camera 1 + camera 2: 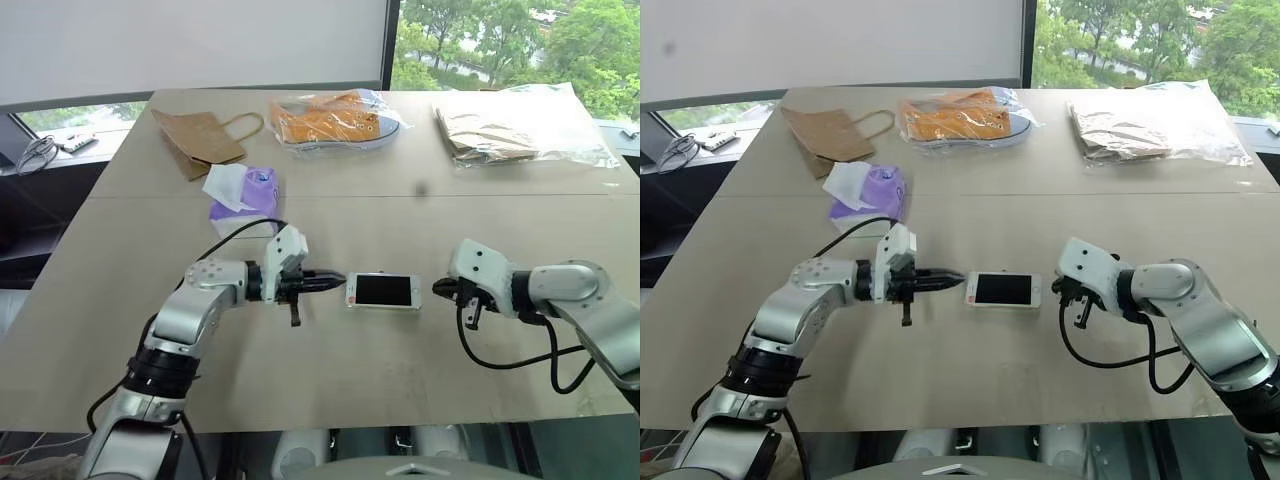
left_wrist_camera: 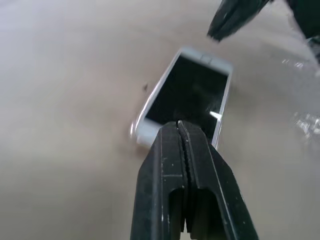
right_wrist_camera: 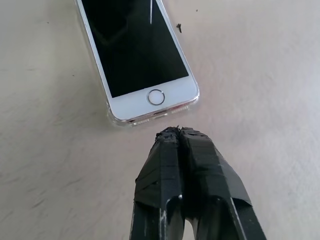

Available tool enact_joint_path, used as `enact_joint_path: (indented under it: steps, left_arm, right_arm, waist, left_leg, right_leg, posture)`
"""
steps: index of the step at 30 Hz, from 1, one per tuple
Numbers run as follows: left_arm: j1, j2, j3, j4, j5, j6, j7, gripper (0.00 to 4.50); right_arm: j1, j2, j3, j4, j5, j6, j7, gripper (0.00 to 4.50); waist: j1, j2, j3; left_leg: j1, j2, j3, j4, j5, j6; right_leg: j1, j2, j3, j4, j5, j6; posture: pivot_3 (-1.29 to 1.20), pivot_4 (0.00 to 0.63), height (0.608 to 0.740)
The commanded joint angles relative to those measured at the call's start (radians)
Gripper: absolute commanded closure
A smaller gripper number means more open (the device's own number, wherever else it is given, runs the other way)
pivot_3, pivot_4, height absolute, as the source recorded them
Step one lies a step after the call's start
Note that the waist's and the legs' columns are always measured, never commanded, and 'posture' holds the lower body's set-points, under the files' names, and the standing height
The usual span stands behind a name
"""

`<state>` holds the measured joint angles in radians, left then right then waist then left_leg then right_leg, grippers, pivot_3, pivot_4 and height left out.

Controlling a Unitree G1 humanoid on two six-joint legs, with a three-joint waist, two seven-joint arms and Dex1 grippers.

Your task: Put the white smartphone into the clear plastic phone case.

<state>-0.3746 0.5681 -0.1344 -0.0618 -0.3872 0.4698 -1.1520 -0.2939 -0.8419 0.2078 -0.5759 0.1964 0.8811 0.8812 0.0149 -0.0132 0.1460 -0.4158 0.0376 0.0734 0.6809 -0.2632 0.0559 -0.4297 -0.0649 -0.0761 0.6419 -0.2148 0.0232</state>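
On the table point(image 1: 330, 390), nearer the near edge than the far one and about midway between the side edges, the white smartphone point(image 1: 383, 291) is seen lying flat, screen up, its long side parallel to the near edge. In the right wrist view a thin transparent rim is seen around its home-button end, taken to be the clear plastic phone case point(image 3: 121, 121), with the phone apparently seated in it; how fully it is seated cannot be told. The screen is black, the bezels white.

The left gripper point(image 1: 338, 283) is found clenched on nothing, its tip just beside the phone's left end. The right gripper point(image 1: 440, 290) is likewise pressed closed and empty, just off the phone's right end. Nothing is seen lying between either tip and the phone.

Further back, left of centre, a purple tissue pack point(image 1: 248, 192) is noted. Along the far edge are found a brown paper bag point(image 1: 199, 138), an orange shoe in clear wrap point(image 1: 335, 120) and a bagged stack of brown paper point(image 1: 515, 127).
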Motion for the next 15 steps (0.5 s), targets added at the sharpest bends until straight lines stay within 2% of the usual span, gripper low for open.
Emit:
enact_joint_path:
  steps: [1,5,15]
  left_arm:
    - [-0.041,-0.033,-0.036,-0.033,-0.015,0.028,0.008,4.50]
    - [-0.069,-0.067,-0.094,0.035,0.038,0.007,0.017,4.50]
    - [-0.060,-0.078,-0.147,0.124,0.113,-0.064,0.019,4.50]
  right_arm:
    - [-0.002,0.023,-0.060,-0.043,0.040,-0.034,-0.015,4.49]
    - [-0.008,0.069,-0.082,-0.030,0.068,-0.068,-0.035,4.49]
    - [-0.008,0.067,-0.002,0.002,0.060,-0.115,-0.019,4.49]
  waist:
    - [0.000,0.000,0.000]
    - [-0.001,-0.001,0.000]
    - [0.000,-0.001,0.001]
  left_leg:
    - [0.000,0.000,0.000,0.000,0.000,0.000]
    - [0.001,0.000,0.000,0.000,0.000,0.000]
    - [0.001,0.000,0.000,0.001,0.000,0.000]
  right_leg:
    - [0.000,0.000,0.000,0.000,0.000,0.000]
    - [0.000,0.002,0.001,0.001,0.000,0.000]
    - [0.000,0.002,0.001,0.001,0.000,0.000]
  posture:
    - [0.00,0.150,0.740]
    - [0.00,0.150,0.740]
    - [0.00,0.150,0.740]
